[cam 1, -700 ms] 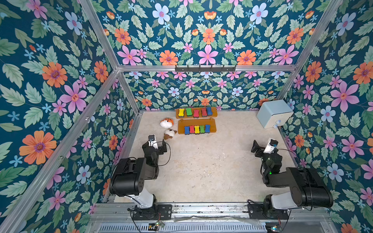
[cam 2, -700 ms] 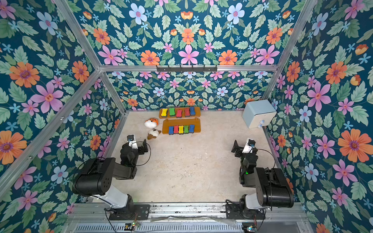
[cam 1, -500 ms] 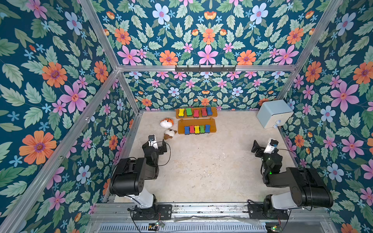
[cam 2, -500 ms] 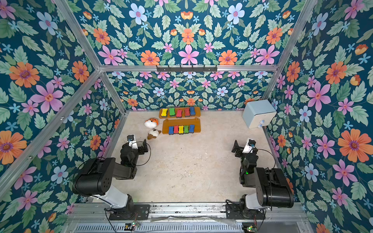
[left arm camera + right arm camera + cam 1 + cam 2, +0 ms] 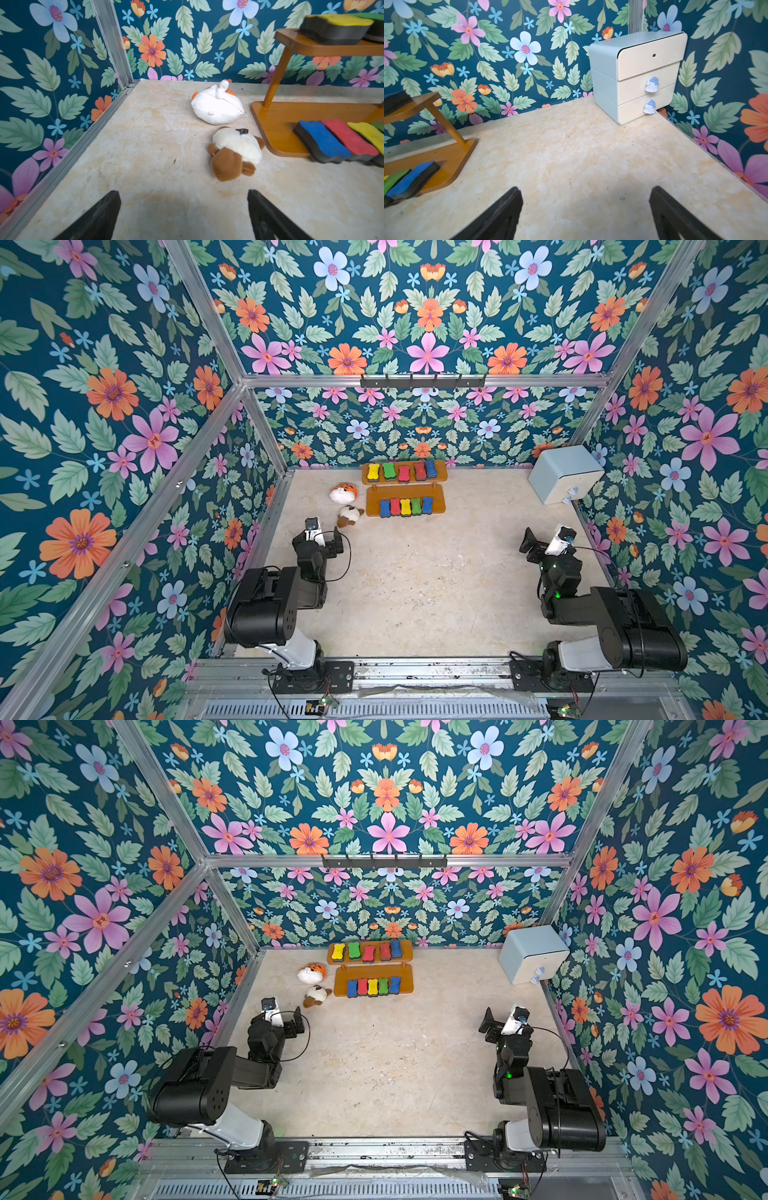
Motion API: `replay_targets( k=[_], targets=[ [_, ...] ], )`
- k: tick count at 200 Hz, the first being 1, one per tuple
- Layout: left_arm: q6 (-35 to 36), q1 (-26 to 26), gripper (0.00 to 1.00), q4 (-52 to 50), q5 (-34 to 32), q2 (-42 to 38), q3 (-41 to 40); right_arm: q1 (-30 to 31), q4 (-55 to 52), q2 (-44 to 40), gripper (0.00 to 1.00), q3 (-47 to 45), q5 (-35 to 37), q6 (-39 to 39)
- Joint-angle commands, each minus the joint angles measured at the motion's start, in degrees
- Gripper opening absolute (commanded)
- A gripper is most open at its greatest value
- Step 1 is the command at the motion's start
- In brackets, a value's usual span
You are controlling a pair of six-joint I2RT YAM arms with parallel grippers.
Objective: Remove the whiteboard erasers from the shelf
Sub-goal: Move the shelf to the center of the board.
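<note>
the first step is in hand: the left gripper [image 5: 184,192] and right gripper [image 5: 584,189] both gape wide and empty, all ten erasers [image 5: 404,507] lie on the shelf [image 5: 437,506] at twelve o'clock on the table [image 5: 415,593], so next an arm likely must reach forward and pinch one.

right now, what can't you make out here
- Left wrist view: lower-tier green eraser, cut by the frame edge.
- Right wrist view: upper-tier eraser shows only its dark base, top facing away.
- Same view: what the drawer unit holds, behind shut fronts.
- Left wrist view: face of the orange-and-white plush, turned away.
</note>
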Motion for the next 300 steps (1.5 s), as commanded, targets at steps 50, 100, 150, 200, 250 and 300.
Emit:
replay_targets(
  k=[50,100,150,200,250,300],
  targets=[
    [-21.22,-3.78,0.99,-50.29,-10.17,-2.41,28.84,10.93,-47.04,-12.31,0.99,26.12,4.69,16.46],
    [-21.59,-3.46,0.70,-61.32,7.93,9.18,48.09,10.97,-58.64,3.99,0.99,48.33,-20.58,17.44],
    [-19.40,-2.63,0.69,-58.78,26.08,16.12,57.00,10.91,-61.19,20.57,0.95,65.31,-31.51,18.90],
    [-22.27,-0.16,0.54,-59.55,37.35,26.27,68.14,11.02,-65.10,38.52,0.74,85.21,-41.35,23.00],
    [-22.31,0.21,0.50,-59.32,42.53,30.19,71.90,10.99,-68.22,48.08,0.71,96.99,-43.60,25.79],
    [-25.25,0.97,0.49,-55.34,46.73,33.94,72.60,11.06,-67.07,54.88,0.65,104.64,-47.91,29.97]
  ],
)
